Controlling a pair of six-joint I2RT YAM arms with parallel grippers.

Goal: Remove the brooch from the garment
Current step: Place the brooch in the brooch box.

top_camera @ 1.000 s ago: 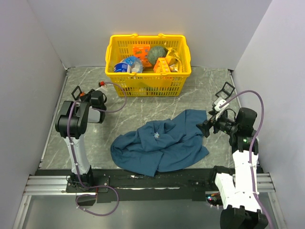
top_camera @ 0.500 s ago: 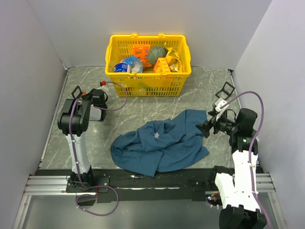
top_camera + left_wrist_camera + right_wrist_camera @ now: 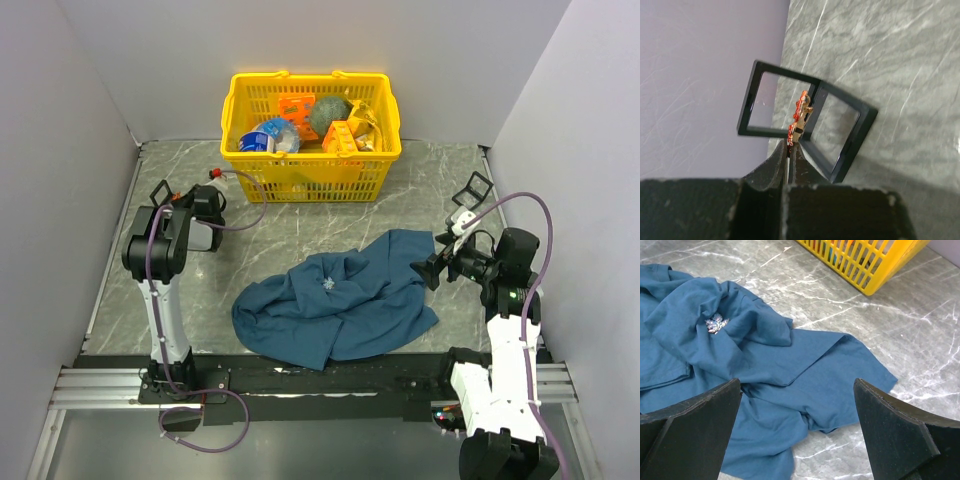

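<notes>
Left wrist: one brooch point(image 3: 800, 116) — orange-red lobes on gold metal, seen edge-on — is pinched between the tips of the left pincer point(image 3: 791, 149), which are pressed together on it, by the left edge of the worktop point(image 3: 890, 50).

Right wrist: the right pincer point(image 3: 796, 382) gapes wide and holds nothing, over one crumpled blue garment point(image 3: 790, 365) bearing a single silvery ornament point(image 3: 716, 323).

From above: the garment lies near the front edge, with the brooch well apart from it. One yellow basket point(image 3: 311, 170) stands at the back edge — its box labels are too small to read.

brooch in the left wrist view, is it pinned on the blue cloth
No, the brooch sits pinched between the closed tips of the left gripper.
</notes>
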